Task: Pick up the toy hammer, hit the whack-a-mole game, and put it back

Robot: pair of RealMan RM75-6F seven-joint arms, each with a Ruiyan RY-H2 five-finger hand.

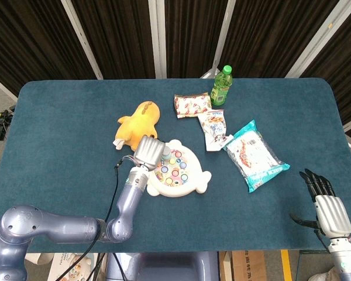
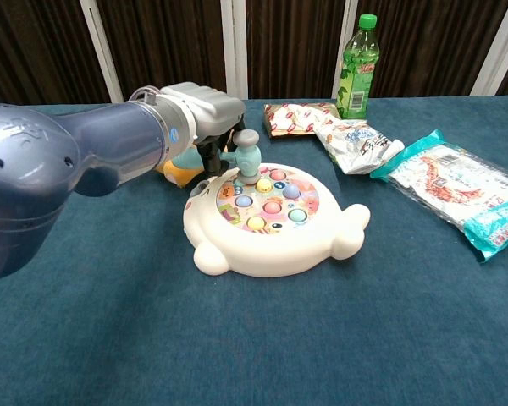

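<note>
Left hand [image 2: 205, 110]: gripping the hammer [image 2: 247, 156] by its handle.
Hammer: head is meeting a button at the rear of the game [image 2: 271, 222].
Right hand [image 1: 330, 211]: idling open, well apart.
Technique: strike squarely, lightly.

Near the middle of the frame the left hand [image 1: 149, 151] sits closed over the left edge of the white whack-a-mole game [image 1: 178, 176], a grey-blue bit of the toy hammer [image 1: 165, 154] showing at its right side. Just above it lies a yellow plush toy [image 1: 138, 121]. At the lower right corner the right hand [image 1: 326, 205] rests off the blue table [image 1: 58, 134], fingers pointing up the frame and holding nothing.
</note>
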